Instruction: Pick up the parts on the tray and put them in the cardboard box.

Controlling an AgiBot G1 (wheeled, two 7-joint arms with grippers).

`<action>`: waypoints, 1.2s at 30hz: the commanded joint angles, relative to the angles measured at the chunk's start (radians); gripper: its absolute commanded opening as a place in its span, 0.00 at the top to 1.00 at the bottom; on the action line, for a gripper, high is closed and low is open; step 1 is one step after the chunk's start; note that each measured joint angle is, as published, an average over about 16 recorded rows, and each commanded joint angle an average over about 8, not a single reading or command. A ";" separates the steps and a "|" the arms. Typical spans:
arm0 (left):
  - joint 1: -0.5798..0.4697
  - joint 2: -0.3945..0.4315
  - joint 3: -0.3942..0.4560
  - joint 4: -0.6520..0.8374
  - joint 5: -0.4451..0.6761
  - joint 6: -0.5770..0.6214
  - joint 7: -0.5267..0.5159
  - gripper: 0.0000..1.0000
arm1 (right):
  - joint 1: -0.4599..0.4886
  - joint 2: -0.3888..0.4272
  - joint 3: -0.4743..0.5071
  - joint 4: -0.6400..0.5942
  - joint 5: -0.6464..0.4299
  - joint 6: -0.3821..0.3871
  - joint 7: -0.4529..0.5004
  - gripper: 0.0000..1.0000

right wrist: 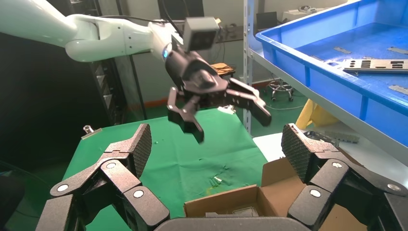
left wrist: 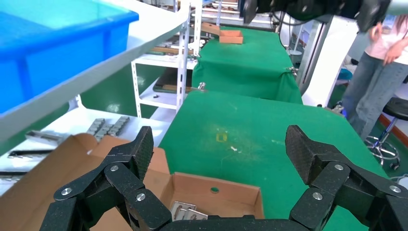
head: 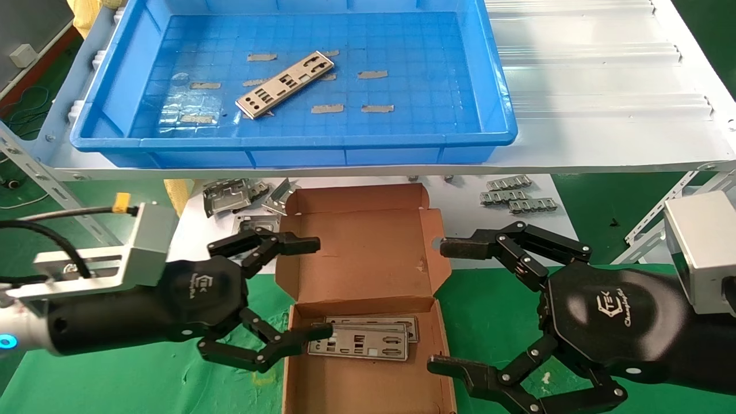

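— What did the bench look like?

— A green-covered counter [head: 144, 379] below, and a white shelf [head: 604, 115] above it carrying the blue tray [head: 287, 150]. The cardboard box [head: 368, 253] lay open on the green, lid folded back toward the shelf.

— And the arms?

— The left gripper [head: 313, 287] hung wide open over the box's left edge, holding nothing, its lower finger just at the parts in the box [head: 362, 339]. The right gripper [head: 443, 305] was likewise spread and empty, beside the box's right wall.

— So where was the work?

— At least two plates were stacked in the box; one part [head: 286, 84] remained, lying slantwise near the middle of the tray, among grey tape scraps [head: 376, 108].

— How should that one be taken?

— I'd judge the left gripper nearer. It needed to rise clear of the shelf edge first, then come down with the fingers across the plate's narrow width. The plate is thin and flat on the floor, so a low, square pinch mattered; fingers could skid over it or catch tape.
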 commanded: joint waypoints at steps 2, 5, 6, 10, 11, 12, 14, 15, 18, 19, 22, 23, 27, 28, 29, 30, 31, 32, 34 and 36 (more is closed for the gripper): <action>0.023 -0.032 -0.028 -0.059 -0.013 -0.005 -0.033 0.00 | 0.000 0.000 0.000 0.000 0.000 0.000 0.000 0.00; 0.046 -0.066 -0.057 -0.119 -0.026 -0.011 -0.067 0.00 | 0.000 0.000 0.000 0.000 0.000 0.000 0.000 0.00; 0.054 -0.077 -0.067 -0.139 -0.031 -0.013 -0.079 0.00 | 0.000 0.000 0.000 0.000 0.000 0.000 0.000 0.00; 0.085 -0.120 -0.105 -0.219 -0.048 -0.020 -0.123 0.00 | 0.000 0.000 0.000 0.000 0.000 0.000 0.000 0.00; 0.093 -0.131 -0.114 -0.238 -0.053 -0.022 -0.134 0.00 | 0.000 0.000 0.000 0.000 0.000 0.000 0.000 0.00; 0.100 -0.142 -0.124 -0.258 -0.057 -0.023 -0.146 0.00 | 0.000 0.000 0.000 0.000 0.000 0.000 0.000 0.00; 0.115 -0.163 -0.143 -0.296 -0.066 -0.027 -0.167 0.00 | 0.000 0.000 0.000 0.000 0.000 0.000 0.000 0.00; 0.123 -0.174 -0.152 -0.316 -0.070 -0.029 -0.179 0.00 | 0.000 0.000 0.000 0.000 0.000 0.000 0.000 0.00; 0.143 -0.203 -0.177 -0.369 -0.082 -0.033 -0.208 0.00 | 0.000 0.000 0.000 0.000 0.000 0.000 0.000 0.00; 0.150 -0.212 -0.185 -0.385 -0.085 -0.035 -0.218 0.00 | 0.000 0.000 0.000 0.000 0.000 0.000 0.000 0.00; 0.166 -0.235 -0.206 -0.428 -0.095 -0.038 -0.239 0.00 | 0.000 0.000 0.000 0.000 0.000 0.000 0.000 0.00; 0.170 -0.240 -0.210 -0.437 -0.097 -0.039 -0.242 0.00 | 0.000 0.000 0.000 0.000 0.000 0.000 0.000 0.00; 0.177 -0.250 -0.219 -0.455 -0.103 -0.041 -0.248 0.00 | 0.000 0.000 0.000 0.000 0.000 0.000 0.000 0.00; 0.177 -0.249 -0.218 -0.453 -0.103 -0.041 -0.247 0.00 | 0.000 0.000 0.000 0.000 0.000 0.000 0.000 0.00; 0.176 -0.247 -0.217 -0.450 -0.102 -0.041 -0.246 0.00 | 0.000 0.000 0.000 0.000 0.000 0.000 0.000 0.00; 0.175 -0.246 -0.216 -0.448 -0.102 -0.041 -0.245 0.00 | 0.000 0.000 0.000 0.000 0.000 0.000 0.000 0.00; 0.174 -0.245 -0.215 -0.445 -0.101 -0.041 -0.244 0.00 | 0.000 0.000 0.000 0.000 0.000 0.000 0.000 0.00; 0.173 -0.243 -0.213 -0.442 -0.101 -0.041 -0.243 0.00 | 0.000 0.000 0.000 0.000 0.000 0.000 0.000 0.00; 0.171 -0.241 -0.211 -0.438 -0.099 -0.040 -0.242 0.00 | 0.000 0.000 0.000 0.000 0.000 0.000 0.000 0.00; 0.170 -0.239 -0.209 -0.434 -0.098 -0.040 -0.240 0.00 | 0.000 0.000 0.000 0.000 0.000 0.000 0.000 0.00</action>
